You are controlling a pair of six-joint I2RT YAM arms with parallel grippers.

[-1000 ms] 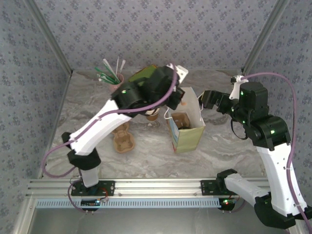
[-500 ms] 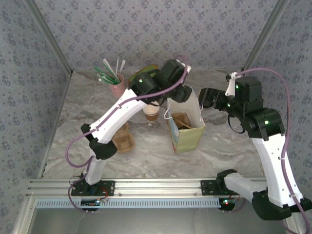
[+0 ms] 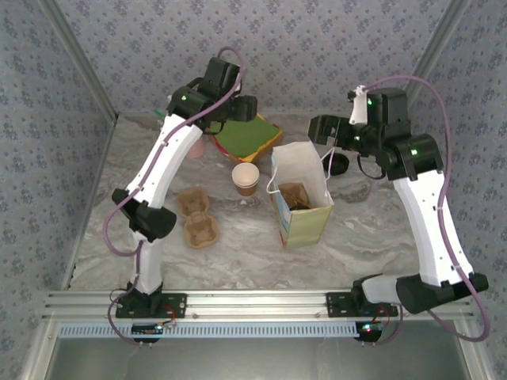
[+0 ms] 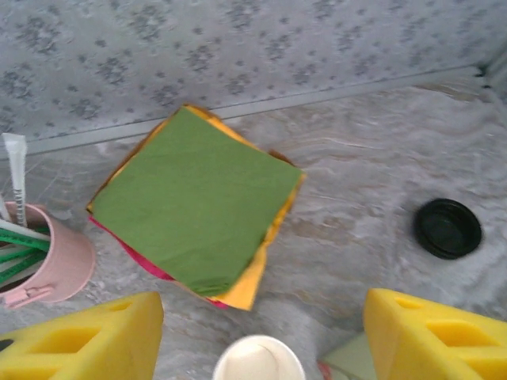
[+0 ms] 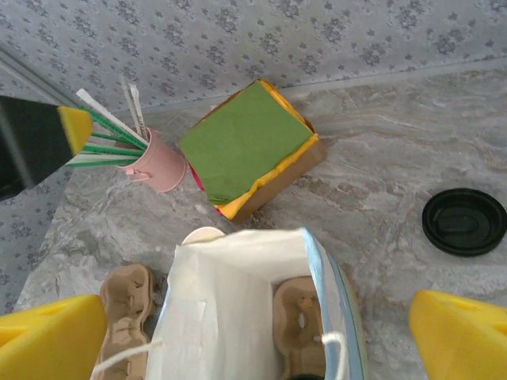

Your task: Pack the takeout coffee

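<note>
Patterned blue-grey wallpaper (image 3: 317, 47) on three sides, closing in a grey-veined marble counter (image 3: 380, 229), with a metal rail (image 3: 253, 302) along the near edge. Near the middle, a white paper bag (image 3: 305, 226), upright, mouth open. Holds a cardboard carrier (image 3: 291, 192) and, low beside it, the takeout coffee (image 3: 301, 206), of which little but the dark lid shows. High over the far side, the left pincer (image 4: 261, 317), fingers wide apart, gripping nothing. Up behind the bag, the right pincer (image 5: 253, 317), likewise spread wide and empty. Beyond the bag, a stack of napkins (image 3: 245, 136), green on top, yellow and pink beneath. Left of the bag, one more carrier. Just left of the napkins, a pink pot (image 5: 162, 168) of straws. Between napkins and bag, a lidless cup (image 3: 245, 178), white inside. Right of the bag, a loose black lid (image 4: 447, 228) flat on the counter.
</note>
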